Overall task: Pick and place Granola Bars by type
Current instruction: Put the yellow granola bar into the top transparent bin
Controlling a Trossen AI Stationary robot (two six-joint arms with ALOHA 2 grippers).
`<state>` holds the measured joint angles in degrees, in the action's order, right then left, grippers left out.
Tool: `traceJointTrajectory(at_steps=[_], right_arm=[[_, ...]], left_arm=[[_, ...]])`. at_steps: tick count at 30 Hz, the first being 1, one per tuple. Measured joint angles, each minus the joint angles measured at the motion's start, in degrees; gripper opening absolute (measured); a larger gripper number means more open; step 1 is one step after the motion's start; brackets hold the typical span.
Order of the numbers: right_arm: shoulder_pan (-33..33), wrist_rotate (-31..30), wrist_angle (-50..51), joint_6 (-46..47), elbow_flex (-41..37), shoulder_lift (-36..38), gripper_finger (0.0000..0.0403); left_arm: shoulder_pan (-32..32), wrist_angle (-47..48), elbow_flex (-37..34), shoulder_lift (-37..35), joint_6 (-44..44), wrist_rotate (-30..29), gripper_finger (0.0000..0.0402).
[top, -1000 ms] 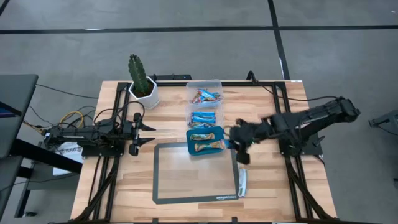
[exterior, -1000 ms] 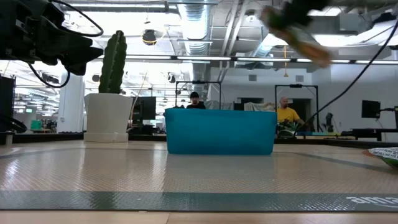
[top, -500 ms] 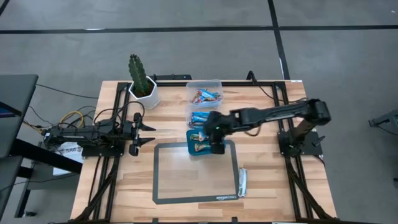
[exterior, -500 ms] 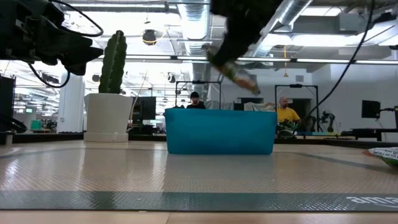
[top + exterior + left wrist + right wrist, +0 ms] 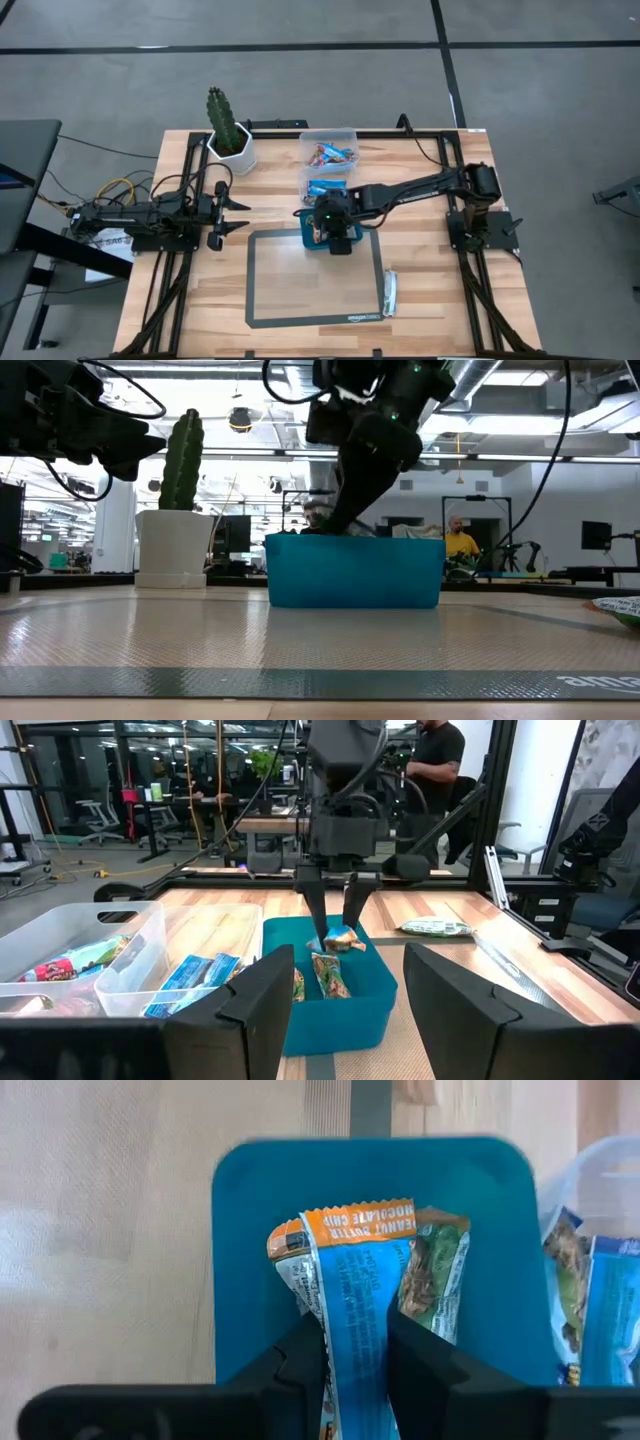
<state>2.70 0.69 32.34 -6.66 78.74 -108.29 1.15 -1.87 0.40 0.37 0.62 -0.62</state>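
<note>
Nearest, one granola bar point(image 5: 390, 294) lying on the table point(image 5: 200, 300) beside the mat point(image 5: 300, 290). Farther, right gripper point(image 5: 334, 934) over the teal tray point(image 5: 368, 990), pinching a blue-and-orange bar point(image 5: 350, 1310). Left gripper point(image 5: 237, 213) parked aside, jaws spread, empty.

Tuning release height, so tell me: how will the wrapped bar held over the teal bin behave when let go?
Likely light: the right tool holds the bar by a thin pinch. Its wrapper looks glossy, so probably slippery. It should drop flat among the bars in the teal bin, not roll.
</note>
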Motion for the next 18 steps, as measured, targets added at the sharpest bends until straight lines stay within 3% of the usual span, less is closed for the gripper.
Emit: traceJointTrajectory(at_steps=[12,18], right_arm=[[-0.61,-0.11,0.23,0.13,-0.04,0.00,0.0084],[-0.59,-0.11,0.61,0.17,-0.04,0.05,0.0123]], left_arm=[[0.00,0.00,0.01,0.00,0.00,-0.02,0.0183],[0.00,0.00,-0.01,-0.01,0.00,-0.01,0.0183]])
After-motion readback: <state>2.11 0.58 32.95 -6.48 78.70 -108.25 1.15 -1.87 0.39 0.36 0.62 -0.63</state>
